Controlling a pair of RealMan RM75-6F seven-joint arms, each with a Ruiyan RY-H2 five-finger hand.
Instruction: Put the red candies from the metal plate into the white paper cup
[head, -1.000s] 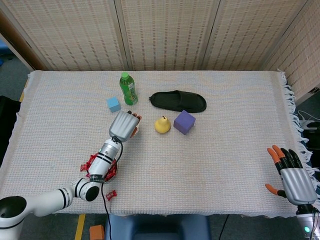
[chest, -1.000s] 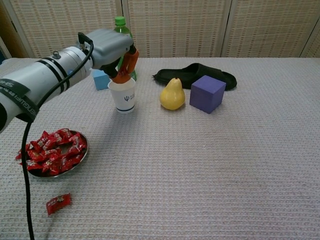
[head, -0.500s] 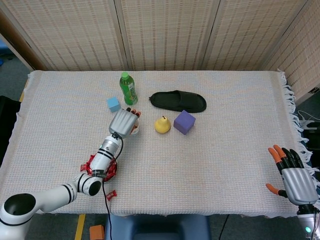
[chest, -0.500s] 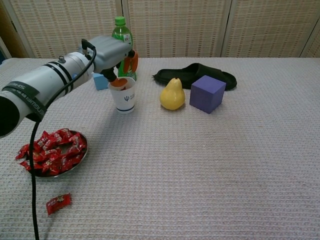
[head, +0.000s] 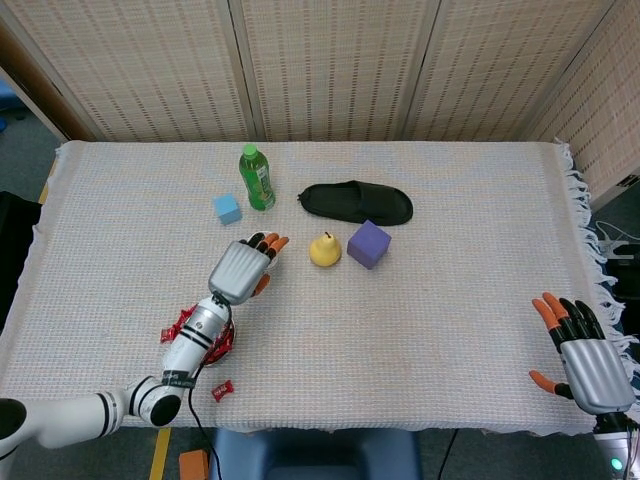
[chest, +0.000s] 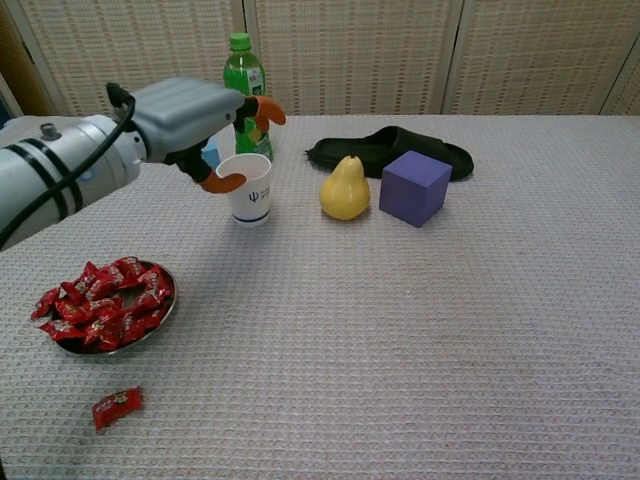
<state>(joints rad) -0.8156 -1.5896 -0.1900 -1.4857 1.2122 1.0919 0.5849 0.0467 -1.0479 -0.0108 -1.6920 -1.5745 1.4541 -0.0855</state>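
The left robot hand (chest: 195, 120) hangs empty, fingers spread, just short of the white paper cup (chest: 246, 188), so a drop looks finished and a return trip is due. The next move calls for swinging back to the metal plate (chest: 160, 312), lower and nearer the robot, where the red candies (chest: 100, 305) lie heaped; one stray candy (chest: 116, 405) sits on the table nearer still. Half a second ago its fingers were over the cup's mouth; they have since drawn back and opened. The right robot hand (head: 590, 362) rests open far off.
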